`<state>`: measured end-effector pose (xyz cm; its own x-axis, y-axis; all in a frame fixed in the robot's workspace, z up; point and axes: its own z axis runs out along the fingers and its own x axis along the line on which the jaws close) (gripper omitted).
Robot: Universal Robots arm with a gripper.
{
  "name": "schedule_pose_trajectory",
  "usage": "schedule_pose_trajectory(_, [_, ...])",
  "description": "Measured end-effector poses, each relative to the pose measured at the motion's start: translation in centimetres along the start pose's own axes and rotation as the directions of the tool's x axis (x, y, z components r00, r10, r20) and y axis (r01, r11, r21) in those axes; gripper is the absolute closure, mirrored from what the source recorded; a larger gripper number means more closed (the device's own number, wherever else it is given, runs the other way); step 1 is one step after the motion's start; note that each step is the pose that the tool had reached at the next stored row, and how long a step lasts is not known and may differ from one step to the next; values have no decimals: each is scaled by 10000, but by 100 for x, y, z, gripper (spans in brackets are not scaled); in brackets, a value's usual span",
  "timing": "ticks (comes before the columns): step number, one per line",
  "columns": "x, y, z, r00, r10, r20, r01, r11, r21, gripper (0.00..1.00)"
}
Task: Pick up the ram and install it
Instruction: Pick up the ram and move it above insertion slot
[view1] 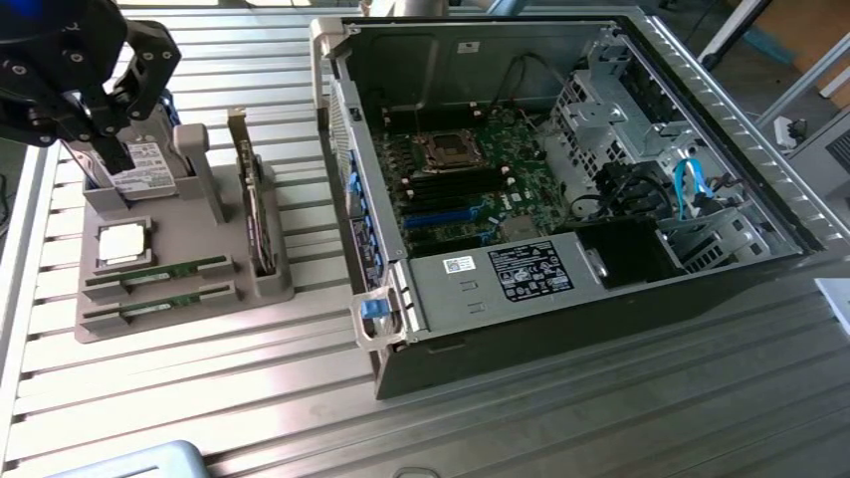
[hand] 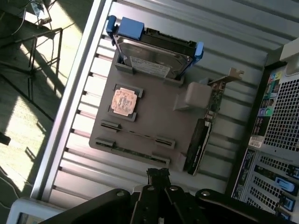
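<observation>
Two ram sticks lie in slots of a grey holder (view1: pixel 100 329): one green stick (view1: pixel 162 271) and a second (view1: pixel 157 305) just in front of it. In the wrist view they show edge-on, the one ram stick (hand: pixel 140 135) above the other (hand: pixel 135 152). My black gripper (view1: pixel 111 154) hangs over the holder's far end by the hard drive (view1: pixel 139 164), well above the sticks. Its fingers (hand: pixel 159 176) are shut together with nothing between them. The open computer case (view1: pixel 558 179) holds the motherboard (view1: pixel 459 179).
On the holder also sit a square silver processor (view1: pixel 122 242) and a tall upright expansion card (view1: pixel 253 209). The case's metal wall (view1: pixel 348 169) rises close beside the holder. The ribbed metal table (view1: pixel 266 398) ends at an edge at the exterior view's left.
</observation>
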<state>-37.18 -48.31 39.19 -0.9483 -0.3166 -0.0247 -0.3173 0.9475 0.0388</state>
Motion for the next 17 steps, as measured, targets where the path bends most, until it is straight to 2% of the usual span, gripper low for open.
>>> schedule_pose_trajectory(2, [0,-1,1,9992,-390,-15,390,9992,-9,90])
schedule_pose_trajectory(7, [1,-2,2,9956,-931,-36,931,9957,-22,90])
schedule_pose_trajectory(12, [1,-3,3,9880,-1546,-59,1545,9880,-38,90])
schedule_pose_trajectory(17, [2,-4,4,9768,-2142,-79,2142,9768,-56,90])
